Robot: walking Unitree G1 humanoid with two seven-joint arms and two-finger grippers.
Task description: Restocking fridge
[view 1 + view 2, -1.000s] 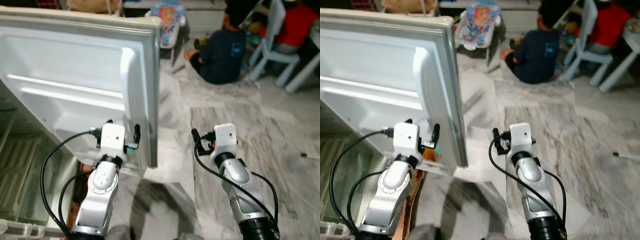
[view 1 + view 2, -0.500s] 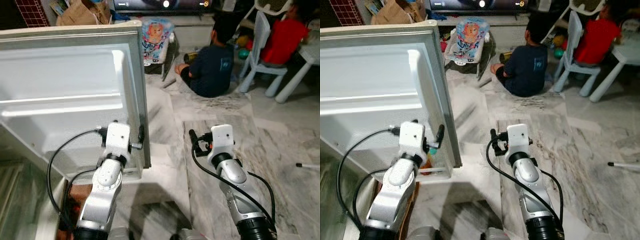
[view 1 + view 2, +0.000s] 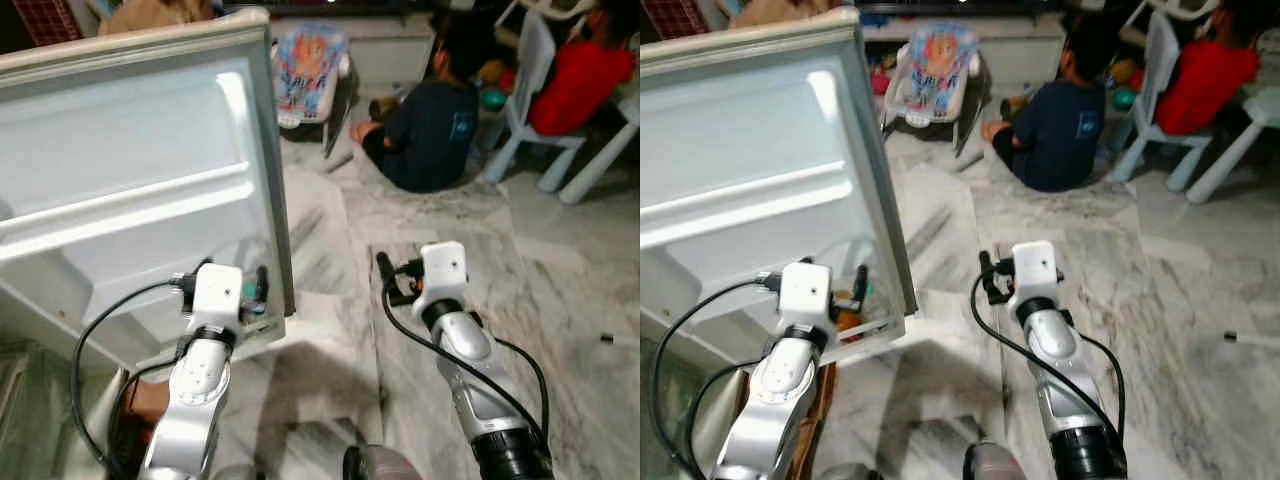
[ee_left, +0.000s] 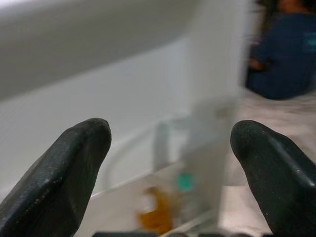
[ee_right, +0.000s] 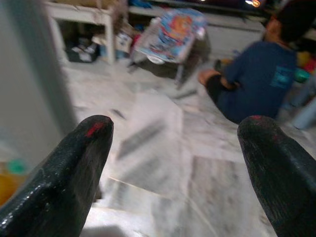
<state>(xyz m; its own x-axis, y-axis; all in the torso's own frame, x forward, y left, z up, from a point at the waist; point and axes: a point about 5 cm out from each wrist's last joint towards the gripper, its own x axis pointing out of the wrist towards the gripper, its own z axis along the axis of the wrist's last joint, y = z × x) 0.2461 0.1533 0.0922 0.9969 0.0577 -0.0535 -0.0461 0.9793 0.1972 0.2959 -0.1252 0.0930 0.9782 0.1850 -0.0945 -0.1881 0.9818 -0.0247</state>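
We take the open fridge door [image 3: 150, 190] as our landmark: it swings out toward us, inner face showing, with its long free edge running from the top corner down to the lower corner just beside our left arm. In the door's bottom shelf [image 3: 865, 325] we make out an orange item [image 4: 155, 217] and something with a teal cap [image 4: 183, 181], though the blur keeps us from naming them. Our left gripper [image 4: 168, 163] faces straight into that shelf, very near the door's lower free corner, fingers spread wide with nothing between them. Our right gripper [image 5: 175, 163] hangs over the marble floor [image 3: 440, 230], well apart from the door and beyond its free edge, fingers likewise spread and empty. So the left arm is clearly the nearer one for any work on the door. Far beyond the door's edge, one child sits on the floor and another on a small chair [image 3: 545, 105].
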